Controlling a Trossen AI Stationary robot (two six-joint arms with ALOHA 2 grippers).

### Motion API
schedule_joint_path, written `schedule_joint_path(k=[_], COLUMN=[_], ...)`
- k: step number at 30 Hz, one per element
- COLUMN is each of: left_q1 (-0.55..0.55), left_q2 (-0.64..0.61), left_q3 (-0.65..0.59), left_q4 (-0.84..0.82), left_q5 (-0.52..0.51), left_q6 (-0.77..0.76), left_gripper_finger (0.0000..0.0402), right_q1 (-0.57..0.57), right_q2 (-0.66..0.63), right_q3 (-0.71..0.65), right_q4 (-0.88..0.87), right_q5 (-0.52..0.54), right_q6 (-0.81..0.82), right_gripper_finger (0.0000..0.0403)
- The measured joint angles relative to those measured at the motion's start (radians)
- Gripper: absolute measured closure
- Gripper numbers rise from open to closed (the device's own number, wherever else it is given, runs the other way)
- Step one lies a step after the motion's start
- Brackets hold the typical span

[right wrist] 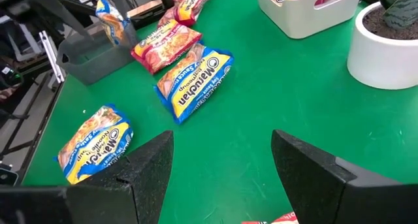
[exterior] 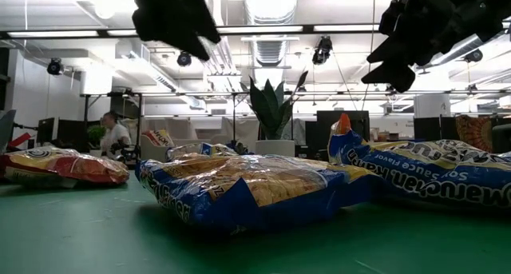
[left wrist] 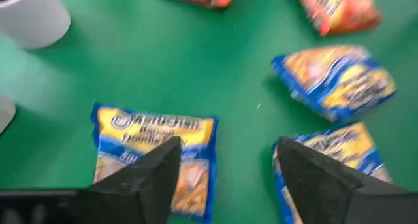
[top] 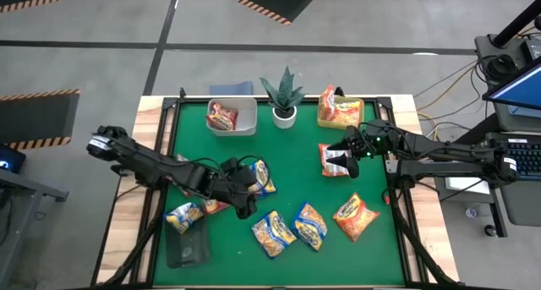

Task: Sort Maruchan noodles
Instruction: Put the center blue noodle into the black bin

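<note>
Several Maruchan packets lie flat on the green mat. My left gripper (top: 243, 194) hovers open, raised above the mat in the low view, beside a yellow-blue packet (left wrist: 157, 155) (top: 263, 177). Two more yellow-blue packets (top: 272, 233) (top: 310, 225) and an orange-red one (top: 355, 216) lie near the front edge. My right gripper (top: 349, 161) (right wrist: 222, 149) is open above a red-white packet (top: 331, 159), whose edge (right wrist: 277, 219) barely shows in the right wrist view. Neither gripper touches a packet.
A white bin (top: 245, 123) at the back holds a red packet (top: 222, 116). A potted plant (top: 284, 95) stands next to it, and beyond that an orange-yellow packet (top: 340, 112). A dark bin (top: 188, 246) at front left carries a yellow-blue packet (top: 183, 216); a red packet (top: 213, 207) lies alongside.
</note>
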Motion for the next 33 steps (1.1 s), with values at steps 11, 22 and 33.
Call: schedule_joint_path(k=[11,22,33], left_q1=[0.006,0.058,0.167], left_q2=[0.016,0.014,-0.026], left_q3=[-0.007,-0.097,-0.326], left_q4=[-0.007,0.143,0.448], left_q5=[-0.005,0.02,0.134], left_q6=[0.038,0.19,0.268], left_gripper_finger=[0.0102,0.011,0.0135], right_q1=[0.0,0.0,0.0], right_q2=[0.0,0.0,0.0], right_q3=[0.0,-0.001,-0.01], right_q4=[-0.006,-0.006,-0.006], right_q5=[0.001,0.001,0.002], right_q6=[-0.01,-0.027,-0.028], right_gripper_finger=[0.0158,0.0158,0.0158])
